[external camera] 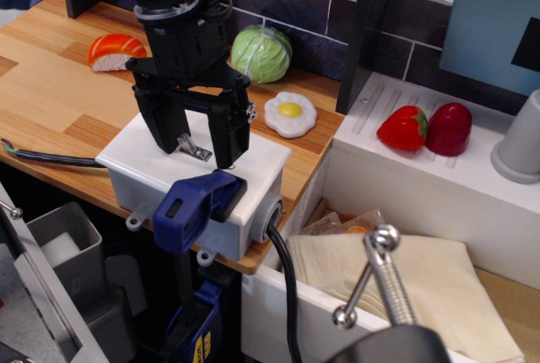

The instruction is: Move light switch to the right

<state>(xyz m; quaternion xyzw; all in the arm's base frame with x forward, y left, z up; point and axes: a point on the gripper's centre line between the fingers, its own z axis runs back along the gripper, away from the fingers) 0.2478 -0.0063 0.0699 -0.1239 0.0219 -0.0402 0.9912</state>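
The light switch (189,144) is a small silver toggle lever on a metal plate, set in the top of a white plastic box (253,169). The lever leans toward the left. My black gripper (194,145) is open and points straight down over the box. Its two fingers straddle the lever, the left finger (158,127) on the lever's left and the right finger (228,137) on its right. The fingertips reach down to about the box top. I cannot tell whether either finger touches the lever.
A blue clamp (196,202) grips the box's front edge on the wooden counter (42,93). A black cable (285,287) leaves the box's right side. Behind are a sushi piece (114,49), cabbage (261,53) and fried egg (290,114). At right are a strawberry (403,128) and a sink (396,270).
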